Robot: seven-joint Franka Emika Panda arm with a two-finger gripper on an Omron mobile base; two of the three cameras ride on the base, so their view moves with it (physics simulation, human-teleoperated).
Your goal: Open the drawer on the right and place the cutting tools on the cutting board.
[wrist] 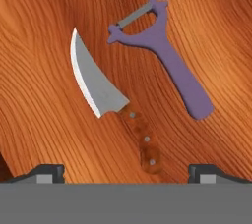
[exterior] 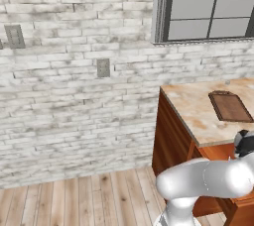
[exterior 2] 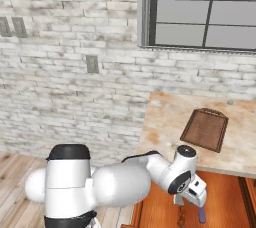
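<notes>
While the gripper (wrist: pixel 126 173) hangs over the open drawer (wrist: pixel 44 120), its two dark fingertips (wrist: pixel 47 173) sit far apart at the bottom of the hand view, nothing between them — the jaws are spread wide. Just beyond them, on the orange-brown wooden floor of the drawer, lies a knife (wrist: pixel 110 105) with a curved silver blade and a brown riveted handle; the handle end points back toward the gap between the fingertips and the blade tip points away. Beside the knife, apart from it, lies a purple peeler (wrist: pixel 170 58), its handle slanting toward the right-hand fingertip and its forked head with the grey blade at the far end.

From the right base view the white arm bends down in front of the cabinet, with the gripper (exterior 2: pixel 192 199) hovering above the pulled-out drawer (exterior 2: pixel 225 197), below the edge of the countertop (exterior 2: pixel 165 122). Farther back on that pale marbled top rests the cutting board (exterior 2: pixel 205 129), dark brown with a short tab at its far end — bare on its surface. Behind the counter rises a whitewashed brick wall (exterior: pixel 74 71) with a dark-framed window (exterior 2: pixel 200 9) above.
</notes>
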